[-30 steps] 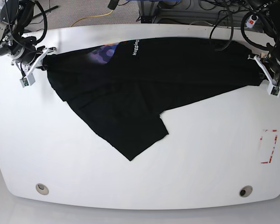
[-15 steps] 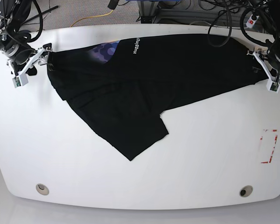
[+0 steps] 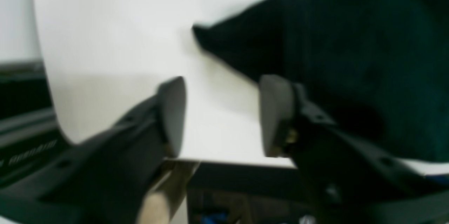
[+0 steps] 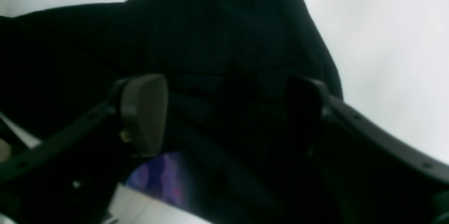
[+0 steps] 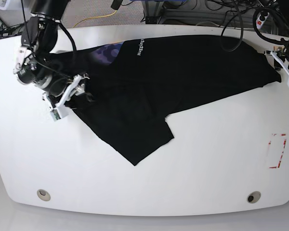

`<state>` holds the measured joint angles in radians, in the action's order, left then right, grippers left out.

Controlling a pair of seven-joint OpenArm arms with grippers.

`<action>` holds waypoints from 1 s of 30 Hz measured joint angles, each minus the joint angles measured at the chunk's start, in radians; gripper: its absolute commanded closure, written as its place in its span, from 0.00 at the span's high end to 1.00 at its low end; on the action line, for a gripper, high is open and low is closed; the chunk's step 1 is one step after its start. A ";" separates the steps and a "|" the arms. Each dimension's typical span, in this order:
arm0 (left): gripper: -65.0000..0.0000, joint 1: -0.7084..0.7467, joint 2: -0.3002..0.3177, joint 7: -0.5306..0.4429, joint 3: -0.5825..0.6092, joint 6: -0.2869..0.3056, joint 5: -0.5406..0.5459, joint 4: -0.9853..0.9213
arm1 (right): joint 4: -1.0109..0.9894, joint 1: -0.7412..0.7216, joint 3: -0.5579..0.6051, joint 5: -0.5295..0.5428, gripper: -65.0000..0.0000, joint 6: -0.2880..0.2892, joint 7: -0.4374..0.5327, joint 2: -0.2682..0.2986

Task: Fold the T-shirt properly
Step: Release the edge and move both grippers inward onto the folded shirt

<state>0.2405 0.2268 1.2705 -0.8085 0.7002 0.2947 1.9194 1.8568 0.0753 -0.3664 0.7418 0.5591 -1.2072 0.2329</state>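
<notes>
The table (image 5: pixel 192 168) is the biggest thing here, white and rounded, and most of its far half is covered by the T-shirt (image 5: pixel 183 72). The black cloth lies crumpled in a long band running side to side between the two arms, with one flap trailing down toward the near edge and a bit of purple print with white lettering showing at the far edge.

The right tool (image 5: pixel 67 94) sits over the shirt's end on its own side. In the right wrist view its pads (image 4: pixel 143 112) stand wide apart, black cloth spread below and beyond them, nothing pinched. The shirt's long axis runs away from this tool toward the other arm.

The left tool (image 5: pixel 284 67) is at the opposite end, just off the cloth. In the left wrist view the left tool (image 3: pixel 221 115) is parted with bare table showing between the pads; the shirt's pointed corner lies just ahead and to one side, not held.

Judging by this, the right arm is nearer to cloth and better placed for the next grasp.
</notes>
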 measured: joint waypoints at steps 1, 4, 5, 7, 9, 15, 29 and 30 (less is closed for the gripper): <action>0.36 -0.005 -0.013 -0.003 0.000 0.000 -0.019 0.000 | -0.021 -0.019 0.029 -0.037 0.52 -0.002 -0.005 -0.019; 0.36 -0.036 -0.043 0.002 0.033 -0.001 -0.101 -0.003 | -0.082 -0.066 0.088 -0.083 0.39 0.007 -0.002 -0.053; 0.36 -0.047 -0.048 0.002 0.055 -0.001 -0.121 -0.004 | -0.109 -0.085 0.102 -0.109 0.35 0.007 -0.001 -0.064; 0.35 -0.072 -0.051 -0.007 0.110 -0.002 -0.179 -0.004 | -0.165 -0.119 0.118 -0.135 0.29 0.006 0.002 -0.077; 0.35 -0.092 -0.060 -0.036 0.163 -0.002 -0.230 -0.004 | -0.220 -0.141 0.126 -0.145 0.28 0.007 0.012 -0.073; 0.35 -0.107 -0.105 -0.148 0.309 -0.002 -0.384 -0.030 | -0.393 -0.181 0.190 -0.158 0.28 -0.004 0.113 -0.059; 0.36 -0.249 -0.077 -0.217 0.359 0.000 -0.433 -0.365 | -0.750 -0.345 0.192 -0.159 0.28 -0.008 0.277 0.050; 0.36 -0.263 -0.074 -0.217 0.359 0.000 -0.433 -0.385 | -0.771 -0.354 0.191 -0.158 0.28 -0.008 0.288 0.057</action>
<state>-0.0223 0.1524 1.0534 -0.4496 0.6998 -0.1379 1.5349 1.0863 -0.2787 -0.1757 0.5838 0.5510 -0.9195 0.2901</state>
